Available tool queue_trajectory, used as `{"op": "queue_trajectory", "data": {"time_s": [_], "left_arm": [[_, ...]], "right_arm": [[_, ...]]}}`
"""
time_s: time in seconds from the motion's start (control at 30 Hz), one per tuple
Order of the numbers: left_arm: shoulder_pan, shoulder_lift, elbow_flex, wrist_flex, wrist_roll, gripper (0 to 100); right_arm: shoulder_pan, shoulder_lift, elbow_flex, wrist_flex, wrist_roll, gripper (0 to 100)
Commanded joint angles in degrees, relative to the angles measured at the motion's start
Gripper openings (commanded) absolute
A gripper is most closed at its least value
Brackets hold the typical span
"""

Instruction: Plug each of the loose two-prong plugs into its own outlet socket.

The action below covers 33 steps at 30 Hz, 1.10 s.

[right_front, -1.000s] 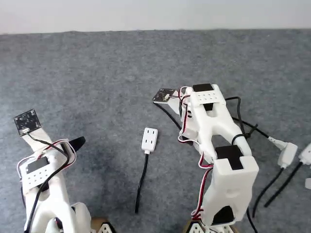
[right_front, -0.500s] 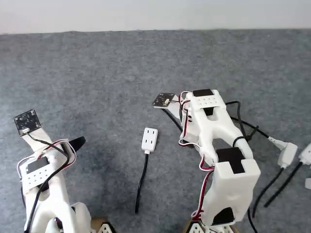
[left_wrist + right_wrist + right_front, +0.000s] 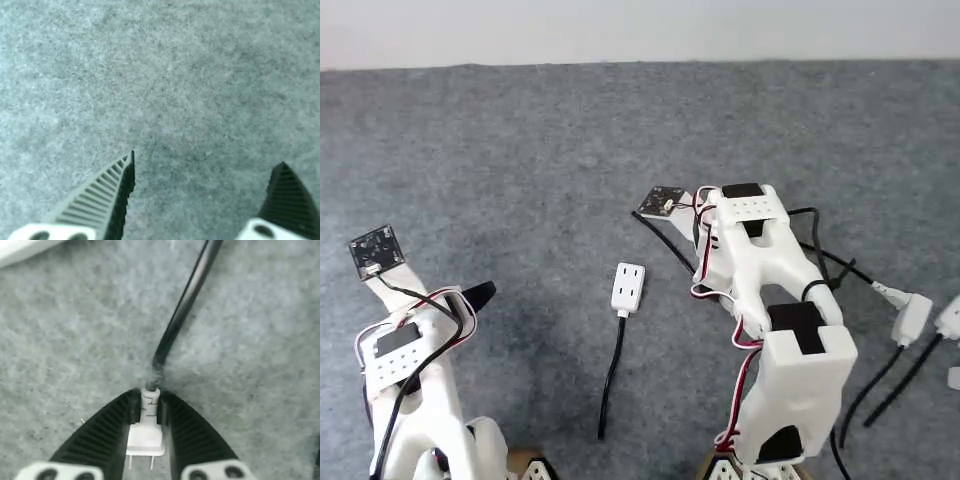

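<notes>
White two-prong plug sits pinched between the right gripper's fingers, prongs toward the wrist, just above grey carpet. Its black cord runs out of frame. The left gripper hangs spread.

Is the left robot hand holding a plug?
No, the left gripper stands open, with just the grey table cover showing in the gap.

Grey felt counter. White outlet strip lies flat near centre, its black cord trailing to the near edge. Right arm just beside it, bent low, with a black cable passing under its wrist. Left arm well apart on the other side. White plugs with black leads lie at the right edge.
</notes>
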Motion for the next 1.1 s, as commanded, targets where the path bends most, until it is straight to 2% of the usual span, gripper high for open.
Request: {"op": "queue_trajectory", "data": {"time_s": [0.0,0.17,0.33,0.47,0.73,0.83,0.93,1.07], "left_arm": [[0.53,-0.09,-0.13,-1.14,-0.62,39],[0.53,-0.09,-0.13,-1.14,-0.62,39],[0.53,-0.09,-0.13,-1.14,-0.62,39],[0.53,-0.09,-0.13,-1.14,-0.62,39],[0.53,-0.09,-0.31,-0.88,-0.62,39],[1.93,0.00,-0.66,0.44,-0.79,39],[3.60,0.70,-2.51,4.13,-3.78,39],[4.40,8.35,-7.34,5.45,-4.04,39]], "right_arm": [[-1.63,-6.20,-2.81,3.21,-2.64,0.9],[-6.55,-18.15,-3.25,5.49,-14.68,0.9],[-9.27,-27.47,-1.85,5.23,-30.95,0.9],[-10.33,-30.46,-1.58,5.23,-42.90,0.9],[-12.18,-31.08,-1.67,2.77,-59.52,0.9],[-15.52,-31.16,-1.67,3.38,-60.57,0.9],[-20.00,-32.48,-1.67,5.49,-54.68,0.9],[-25.45,-39.08,-1.58,9.54,-48.88,0.9]]}}
